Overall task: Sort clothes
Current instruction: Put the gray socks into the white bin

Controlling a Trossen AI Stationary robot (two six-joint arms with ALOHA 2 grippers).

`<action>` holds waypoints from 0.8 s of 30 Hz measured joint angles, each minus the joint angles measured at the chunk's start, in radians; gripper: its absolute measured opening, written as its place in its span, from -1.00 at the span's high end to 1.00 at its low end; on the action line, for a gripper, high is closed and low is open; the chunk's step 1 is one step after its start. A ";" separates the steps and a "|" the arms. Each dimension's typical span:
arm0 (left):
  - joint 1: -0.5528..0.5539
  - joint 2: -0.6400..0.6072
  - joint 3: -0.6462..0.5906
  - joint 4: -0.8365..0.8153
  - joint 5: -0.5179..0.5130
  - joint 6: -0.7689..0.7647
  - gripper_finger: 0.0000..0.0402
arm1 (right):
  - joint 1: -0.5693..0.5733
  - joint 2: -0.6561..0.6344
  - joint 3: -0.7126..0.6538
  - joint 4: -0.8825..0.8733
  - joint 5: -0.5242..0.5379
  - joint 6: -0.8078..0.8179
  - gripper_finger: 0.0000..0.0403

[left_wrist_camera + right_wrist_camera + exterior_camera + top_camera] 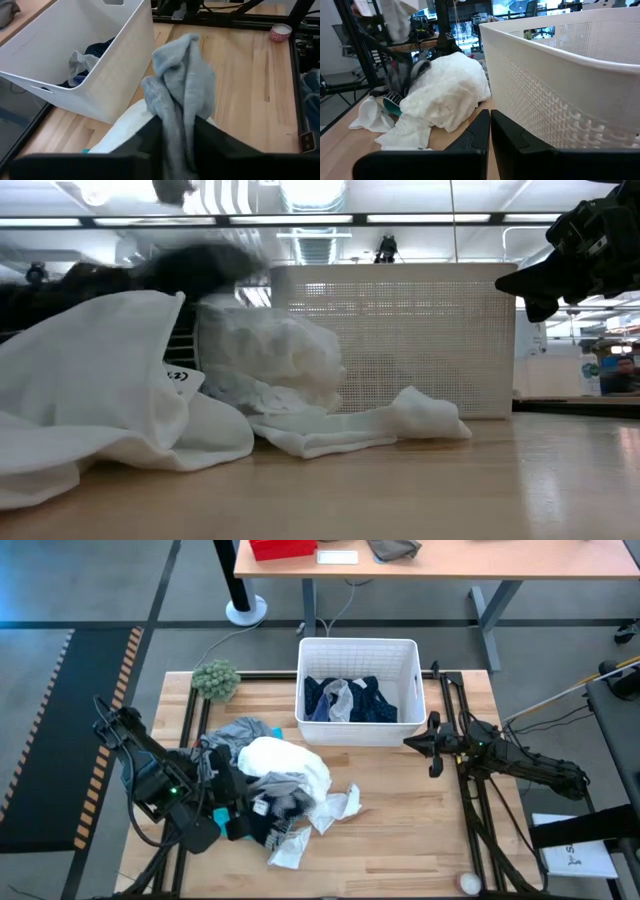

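Observation:
A pile of clothes lies on the table's left half: a white garment, a grey garment, another grey piece and white socks. The dotted navy garment lies in the white bin. My left gripper is at the pile's near left side, shut on the grey garment. My right gripper is shut and empty beside the bin's right wall. A turquoise bit shows under the white garment. My left gripper pinches a bunched fold of the grey garment between its two fingers, several layers thick. The fingers slant down from the table's left. The bunch sticks out past the fingertips above the white garment; whether it is lifted clear I cannot tell.
A fuzzy green ball sits at the table's far left. A small round lid lies at the near right corner. Bare wood lies between the pile and my right arm. A desk stands beyond the table.

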 joint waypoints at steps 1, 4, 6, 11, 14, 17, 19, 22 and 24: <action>0.001 0.000 -0.001 -0.005 0.000 0.007 0.74 | 0.000 0.000 0.000 0.000 0.000 0.000 1.00; 0.001 0.000 -0.001 -0.011 0.000 0.024 0.94 | 0.000 0.000 0.000 0.000 0.000 0.000 1.00; 0.001 0.000 -0.001 -0.011 -0.014 0.034 0.94 | 0.000 0.000 0.000 0.000 0.000 0.000 1.00; 0.039 0.000 -0.001 -0.009 -0.055 0.069 0.98 | 0.000 0.000 0.000 0.000 0.000 0.000 1.00; 0.076 0.000 -0.001 -0.009 -0.058 0.080 0.99 | 0.000 0.000 0.000 0.000 0.000 0.000 1.00; 0.110 -0.001 -0.001 -0.009 -0.075 0.082 0.97 | 0.000 0.000 0.000 0.000 0.000 0.000 1.00; 0.139 -0.003 -0.001 -0.002 -0.078 0.124 0.96 | 0.000 0.000 0.000 0.000 0.000 0.000 1.00; 0.205 -0.005 0.003 0.034 -0.081 0.208 0.99 | 0.000 0.000 0.000 0.000 0.000 0.000 1.00; 0.253 -0.006 0.003 0.082 -0.081 0.289 0.99 | 0.000 0.000 0.000 0.000 0.000 0.000 1.00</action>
